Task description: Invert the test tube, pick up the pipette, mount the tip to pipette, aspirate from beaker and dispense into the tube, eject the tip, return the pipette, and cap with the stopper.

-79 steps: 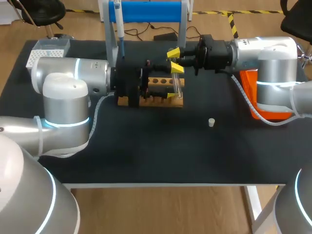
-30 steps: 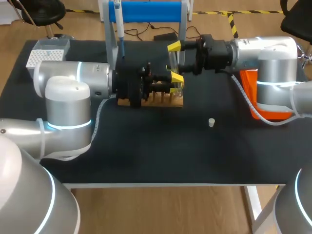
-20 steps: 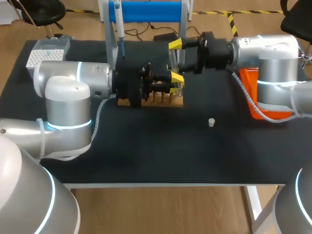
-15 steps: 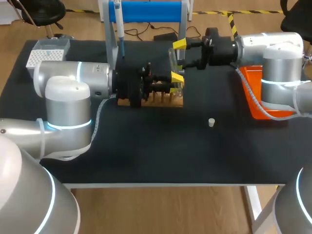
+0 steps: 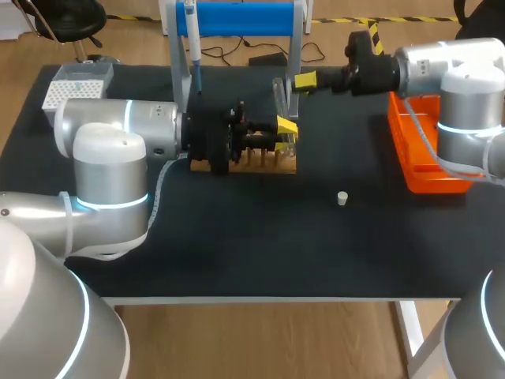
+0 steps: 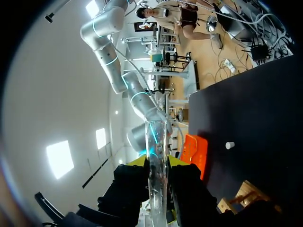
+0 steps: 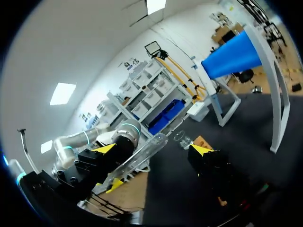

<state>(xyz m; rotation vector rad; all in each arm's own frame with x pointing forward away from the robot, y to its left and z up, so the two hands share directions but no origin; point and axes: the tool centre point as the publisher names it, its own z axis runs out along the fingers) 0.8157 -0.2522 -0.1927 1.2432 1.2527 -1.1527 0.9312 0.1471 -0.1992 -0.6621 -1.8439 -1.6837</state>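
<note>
Test tube (image 6: 155,135) is pinched from both sides by our L gripper (image 6: 156,161), just by the end of the wood rack (image 5: 252,163). Our R gripper (image 5: 304,80) is near the tube, not touching; can't tell if it's open. Small stopper (image 5: 342,198) lies well apart from the rack, out on the table (image 5: 237,253). Orange bin (image 5: 414,180) sits by the R edge.

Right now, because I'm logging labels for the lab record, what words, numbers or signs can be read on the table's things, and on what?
No text can be read.
The test tube, pipette, tip box, orange bin and stopper show no legible print; any fine marks are too small or blurred.
</note>
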